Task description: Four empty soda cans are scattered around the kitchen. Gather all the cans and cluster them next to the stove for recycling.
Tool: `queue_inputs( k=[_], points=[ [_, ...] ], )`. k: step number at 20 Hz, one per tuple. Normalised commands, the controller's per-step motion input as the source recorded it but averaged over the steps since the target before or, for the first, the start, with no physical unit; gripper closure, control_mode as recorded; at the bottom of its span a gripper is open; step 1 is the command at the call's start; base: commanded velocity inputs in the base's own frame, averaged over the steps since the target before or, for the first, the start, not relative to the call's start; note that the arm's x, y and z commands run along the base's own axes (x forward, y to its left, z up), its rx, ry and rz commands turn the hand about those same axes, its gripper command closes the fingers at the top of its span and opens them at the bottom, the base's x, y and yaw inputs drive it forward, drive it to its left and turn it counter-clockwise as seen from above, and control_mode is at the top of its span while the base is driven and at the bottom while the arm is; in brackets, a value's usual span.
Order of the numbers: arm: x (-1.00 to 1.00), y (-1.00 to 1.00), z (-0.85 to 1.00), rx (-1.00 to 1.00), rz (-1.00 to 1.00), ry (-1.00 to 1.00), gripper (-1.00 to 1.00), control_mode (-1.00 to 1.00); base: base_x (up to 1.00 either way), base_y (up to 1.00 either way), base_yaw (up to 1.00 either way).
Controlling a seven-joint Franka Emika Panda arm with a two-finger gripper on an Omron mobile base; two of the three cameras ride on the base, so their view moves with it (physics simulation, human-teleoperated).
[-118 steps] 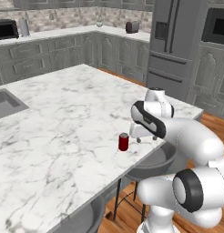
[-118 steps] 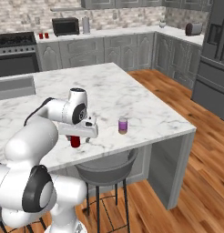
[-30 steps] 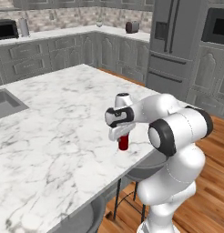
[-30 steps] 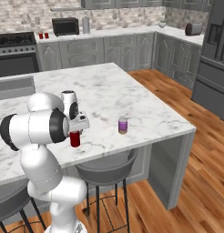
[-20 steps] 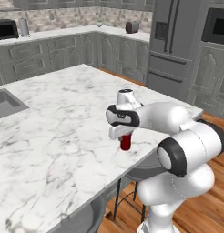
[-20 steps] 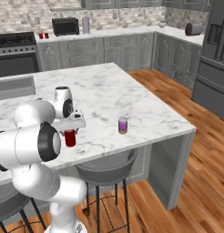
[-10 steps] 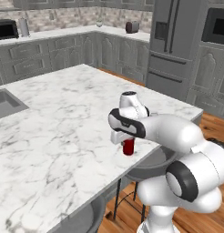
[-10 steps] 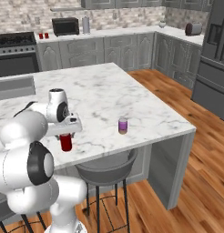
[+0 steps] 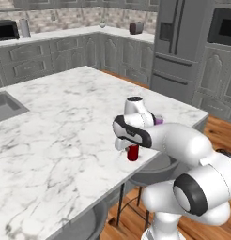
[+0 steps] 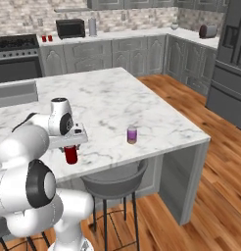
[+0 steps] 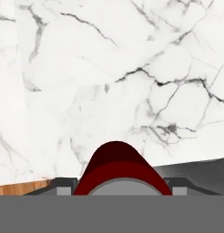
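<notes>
My gripper (image 10: 70, 147) is shut on a red soda can (image 10: 70, 155), held upright at the front edge of the marble island (image 10: 108, 100). From the left side the same red can (image 9: 132, 153) hangs under the hand (image 9: 131, 140). In the hand view the can's dark red body (image 11: 122, 169) sits between my fingertips (image 11: 63, 187). A purplish-pink can (image 10: 132, 135) stands on the island to the right, and it (image 9: 158, 121) peeks out behind my arm. Two more red cans (image 10: 46, 38) stand on the back counter beside the stove (image 10: 14, 46).
A sink (image 9: 4, 105) is set into the island at the left. A stool (image 10: 115, 179) stands under the island's front edge. A black microwave (image 10: 70, 28) and a grey paper-towel roll (image 10: 92, 25) are on the back counter. The fridge (image 9: 180, 42) rises at the far right.
The hand has carried the red can a little toward the island's front edge, and the arm's elbow has swung round. The purplish-pink can has stayed in place.
</notes>
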Motion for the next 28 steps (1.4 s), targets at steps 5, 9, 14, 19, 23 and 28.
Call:
queue_inputs(
  k=[5,9,14,19,23,28],
  points=[
    [0.00,0.00,0.00,0.00,0.00,0.00,1.00,1.00,-0.69,0.03,0.00],
    [0.00,0.00,0.00,0.00,0.00,0.00,1.00,1.00,-0.75,0.11,0.00],
    [0.00,0.00,0.00,0.00,0.00,0.00,1.00,1.00,-0.57,0.42,0.02],
    [0.00,0.00,0.00,0.00,0.00,0.00,1.00,1.00,-0.44,0.57,0.03],
    [0.00,0.00,0.00,0.00,0.00,0.00,1.00,1.00,-0.42,0.60,0.05],
    [0.00,0.00,0.00,0.00,0.00,0.00,1.00,1.00,-0.41,0.63,0.07]
  ],
)
